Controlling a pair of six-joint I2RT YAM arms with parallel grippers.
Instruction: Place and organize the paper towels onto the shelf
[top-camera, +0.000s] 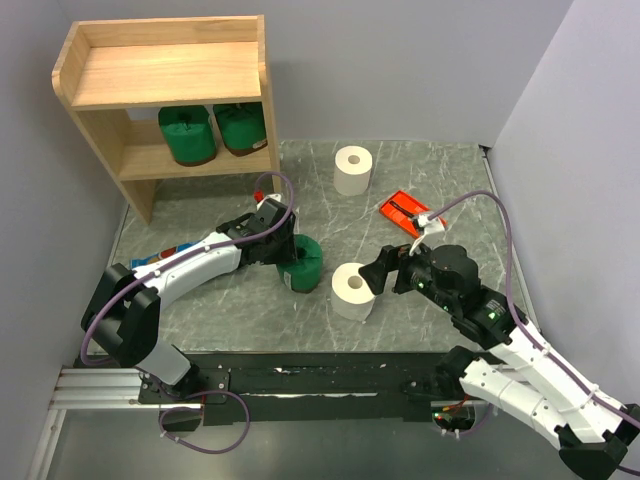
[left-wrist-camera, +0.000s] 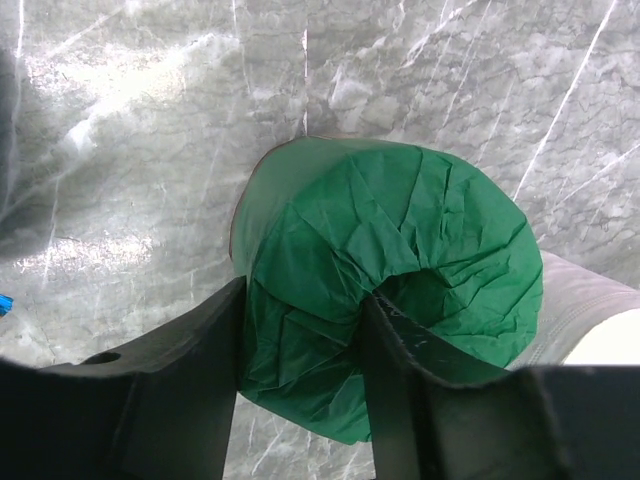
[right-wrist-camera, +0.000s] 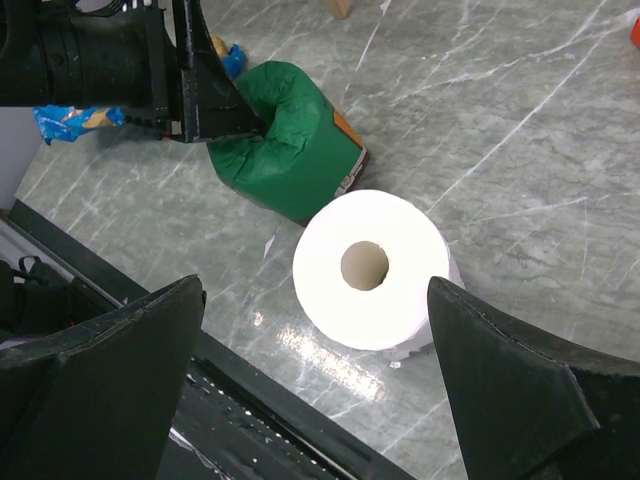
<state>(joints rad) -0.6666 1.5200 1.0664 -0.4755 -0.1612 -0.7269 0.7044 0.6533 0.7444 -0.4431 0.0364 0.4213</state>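
Grey marble desk (top-camera: 440, 200): left jaws pinch the tilted green roll (top-camera: 303, 263), one finger in its end hollow. The shelf (top-camera: 165, 75) lies well apart, far-left. Right jaws gape wide over the upright white roll (top-camera: 352, 290), whose tube points up at them.

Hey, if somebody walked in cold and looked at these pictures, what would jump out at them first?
The dark green roll sits mid-table, tilted, with the left gripper pinching its wall through the hollow end. Just right of it, the right gripper hangs open over an upright white roll. At the far left, two green rolls already sit on the lower tier of the wooden shelf.
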